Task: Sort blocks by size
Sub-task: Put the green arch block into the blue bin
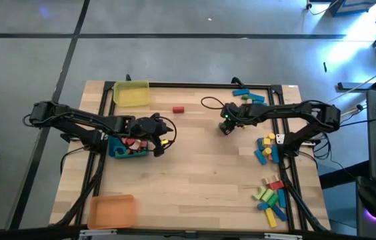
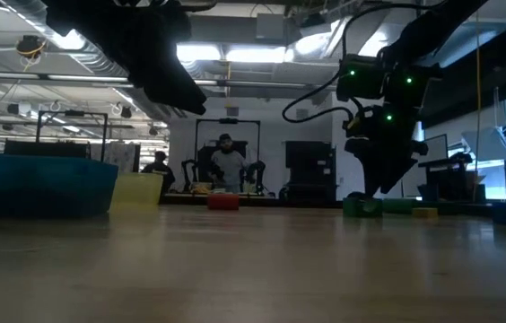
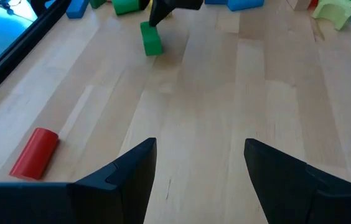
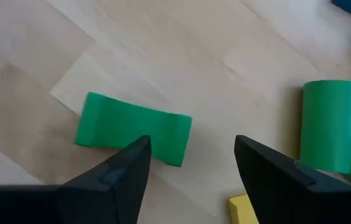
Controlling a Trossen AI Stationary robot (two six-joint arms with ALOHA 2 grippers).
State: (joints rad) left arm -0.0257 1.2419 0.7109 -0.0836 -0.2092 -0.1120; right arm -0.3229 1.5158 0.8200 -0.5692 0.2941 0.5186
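A green block [image 4: 132,127] lies flat on the wooden table [image 1: 195,180], with my right gripper [image 4: 191,155] open just above it, pointing steeply down. The gap between its fingers stands over the block's end, and one fingertip [image 4: 132,158] is at the block's edge. In the low view that gripper [image 2: 374,184] hangs right over the green block [image 2: 362,206]. A green cylinder [image 4: 327,124] and a yellow block [image 4: 247,210] lie close by. My left gripper [image 3: 200,146] stands open over bare wood beside the blue tray [image 1: 116,152], with nothing between its fingers. My right gripper has one fingertip [image 4: 132,158] at the green block's long edge [image 4: 157,149], coming from above. That finger covers the spot, so I cannot tell whether it touches. The block's end shows between the two fingers.
A red cylinder [image 3: 35,152] lies on the table between the arms. The yellow tray [image 1: 132,93] is at the far left, the orange tray [image 1: 111,211] at the near left. Loose blocks lie in heaps on the right [image 1: 267,150] [image 1: 273,200] and at the far edge [image 1: 248,97].
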